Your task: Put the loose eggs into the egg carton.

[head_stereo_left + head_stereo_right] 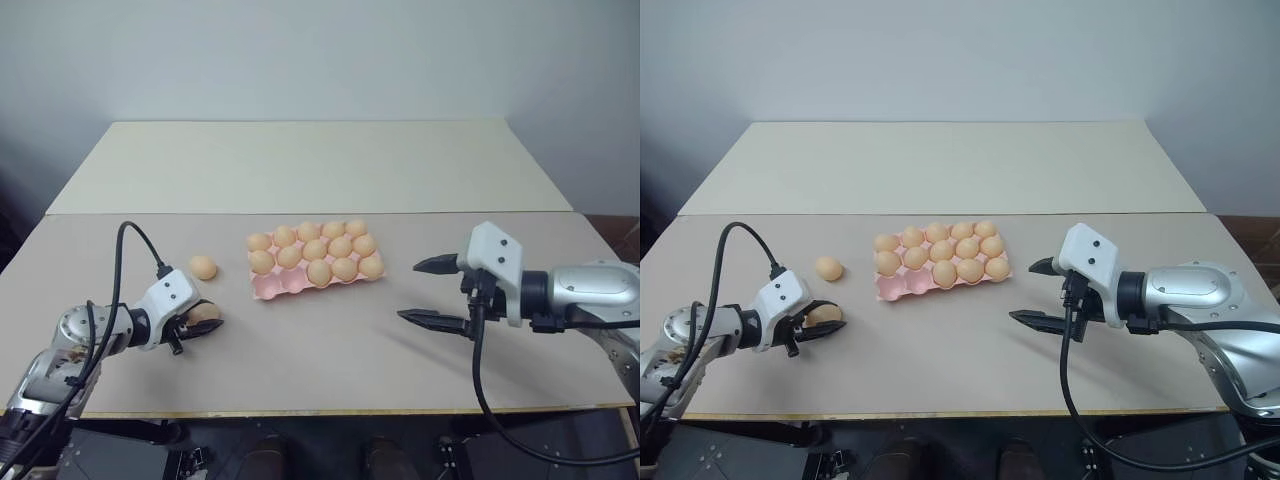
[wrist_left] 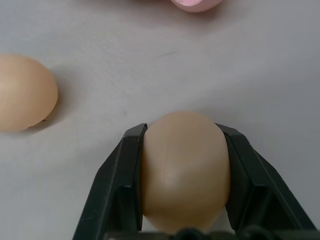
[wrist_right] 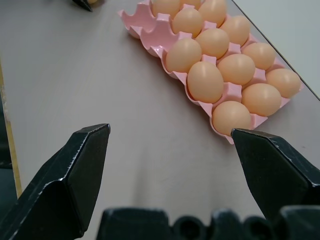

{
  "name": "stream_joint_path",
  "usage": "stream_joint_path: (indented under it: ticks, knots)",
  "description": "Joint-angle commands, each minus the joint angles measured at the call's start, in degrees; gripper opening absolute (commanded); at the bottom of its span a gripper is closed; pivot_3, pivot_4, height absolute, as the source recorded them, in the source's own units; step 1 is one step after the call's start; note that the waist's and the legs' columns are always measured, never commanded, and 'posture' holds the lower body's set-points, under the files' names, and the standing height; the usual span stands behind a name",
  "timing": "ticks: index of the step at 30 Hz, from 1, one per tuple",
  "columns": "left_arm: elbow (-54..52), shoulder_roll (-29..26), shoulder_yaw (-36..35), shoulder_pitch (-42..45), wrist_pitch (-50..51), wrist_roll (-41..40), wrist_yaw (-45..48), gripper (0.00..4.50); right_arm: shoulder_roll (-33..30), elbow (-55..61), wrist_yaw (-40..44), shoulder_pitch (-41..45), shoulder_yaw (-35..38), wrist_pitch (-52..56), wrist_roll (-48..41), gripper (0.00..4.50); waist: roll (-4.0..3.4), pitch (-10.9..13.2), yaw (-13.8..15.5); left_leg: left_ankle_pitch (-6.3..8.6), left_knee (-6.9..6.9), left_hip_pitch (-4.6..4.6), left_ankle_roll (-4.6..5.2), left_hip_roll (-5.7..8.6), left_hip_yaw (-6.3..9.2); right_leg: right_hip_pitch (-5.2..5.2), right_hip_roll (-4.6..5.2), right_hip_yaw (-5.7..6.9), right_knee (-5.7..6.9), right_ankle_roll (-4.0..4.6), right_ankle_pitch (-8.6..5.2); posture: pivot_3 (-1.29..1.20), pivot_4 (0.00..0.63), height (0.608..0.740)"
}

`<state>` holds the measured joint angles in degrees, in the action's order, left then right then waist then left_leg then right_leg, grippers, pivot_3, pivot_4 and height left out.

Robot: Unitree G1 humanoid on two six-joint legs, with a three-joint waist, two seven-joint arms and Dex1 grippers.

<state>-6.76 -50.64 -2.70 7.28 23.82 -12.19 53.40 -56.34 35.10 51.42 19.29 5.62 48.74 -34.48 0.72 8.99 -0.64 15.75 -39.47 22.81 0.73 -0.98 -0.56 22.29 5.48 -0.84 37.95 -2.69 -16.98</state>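
My left gripper is shut on a pale orange-tan loose egg, low over the table near its front left. The black fingers press on both sides of the egg. A second loose egg lies on the table just beyond it, apart from the gripper. The light pink egg carton sits mid-table, most cups filled with eggs; two cups at its near left corner are bare. My right gripper hovers open to the right of the carton, nothing between its fingers.
The beige table has a seam across it behind the carton, with a second tabletop beyond. A black cable loops above my left wrist. The table's front edge runs close below both arms.
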Motion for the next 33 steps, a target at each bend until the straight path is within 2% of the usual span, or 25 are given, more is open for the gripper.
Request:
stream_joint_path:
  ticks: [1,4,7,14,20,26,28,29,31,33]
  knots:
    - [-1.5,1.8,-2.9,1.2,-3.0,-2.9,0.5,1.72,-0.6,1.7,-1.1,0.7,1.9,0.0,-0.6,4.5,0.0,0.0,0.0,0.0,0.0,0.01,0.0,0.0,0.0,0.0,0.01,0.0,0.0,0.0,0.0,0.0,0.15,0.74]
    - [-3.4,6.8,-7.2,3.7,-1.7,-12.1,2.1,1.72,-0.4,1.9,-1.9,0.8,1.8,0.1,-0.7,4.5,0.02,0.0,0.2,0.0,-0.06,0.07,0.0,-0.01,0.01,0.02,0.04,0.03,0.01,-0.01,0.0,0.0,0.15,0.74]
    - [-3.7,10.6,-6.8,7.6,-1.4,-16.6,3.4,1.72,0.1,2.3,-3.2,0.9,1.6,0.2,-0.7,4.5,0.02,0.0,0.5,0.0,-0.22,0.16,0.01,-0.01,0.09,0.01,0.05,0.1,0.03,-0.02,0.01,0.0,0.15,0.74]
    - [5.7,19.2,0.3,16.1,-9.6,-12.6,4.8,1.72,1.2,4.4,-6.9,0.6,2.2,1.1,-1.5,4.5,0.03,0.0,0.7,0.0,-0.26,0.14,0.01,0.09,0.08,-0.03,-0.01,0.09,0.02,-0.05,0.03,0.0,0.15,0.74]
    - [13.1,21.8,3.4,20.6,-15.3,-8.7,5.5,1.72,1.9,8.3,-10.1,-2.0,5.2,3.4,-3.2,4.5,0.03,0.0,0.7,0.0,-0.27,0.18,0.02,0.09,0.07,-0.01,-0.03,0.08,0.01,-0.05,0.03,0.0,0.15,0.74]
    - [17.6,24.0,4.6,22.8,-18.4,-8.5,9.0,1.72,1.9,10.8,-12.3,-4.1,7.6,5.1,-5.1,4.5,0.04,0.0,0.8,-0.02,-0.32,0.17,0.05,0.09,0.08,-0.03,-0.04,0.08,0.02,-0.05,0.03,0.0,0.15,0.74]
    - [18.0,24.0,5.7,22.8,-18.8,-8.8,12.0,2.41,1.6,10.8,-12.9,-4.7,8.0,5.3,-5.2,4.5,0.04,0.0,0.8,-0.02,-0.32,0.18,0.05,0.09,0.08,-0.03,-0.04,0.09,0.02,-0.05,0.03,0.0,0.15,0.74]
    - [18.9,25.0,5.9,23.1,-20.3,-8.0,11.2,2.55,1.6,10.8,-13.2,-4.9,8.2,5.3,-5.4,4.5,0.04,0.0,0.8,-0.02,-0.32,0.17,0.05,0.09,0.08,-0.03,-0.04,0.09,0.02,-0.05,0.03,0.0,0.15,0.74]
    - [22.3,27.3,6.0,24.7,-23.3,-4.8,6.2,3.18,1.4,10.9,-13.5,-5.1,8.3,5.4,-5.6,4.5,0.04,0.0,0.9,-0.02,-0.32,0.18,0.06,0.1,0.08,-0.03,-0.04,0.08,0.02,-0.05,0.03,0.0,0.15,0.74]
    - [24.5,27.7,6.0,25.7,-25.8,-3.0,5.6,3.78,1.5,11.0,-13.7,-5.1,8.8,5.6,-6.3,4.5,0.06,0.0,1.1,-0.04,-0.36,0.18,0.09,0.12,0.09,-0.05,-0.04,0.1,0.02,-0.07,0.04,0.0,0.15,0.74]
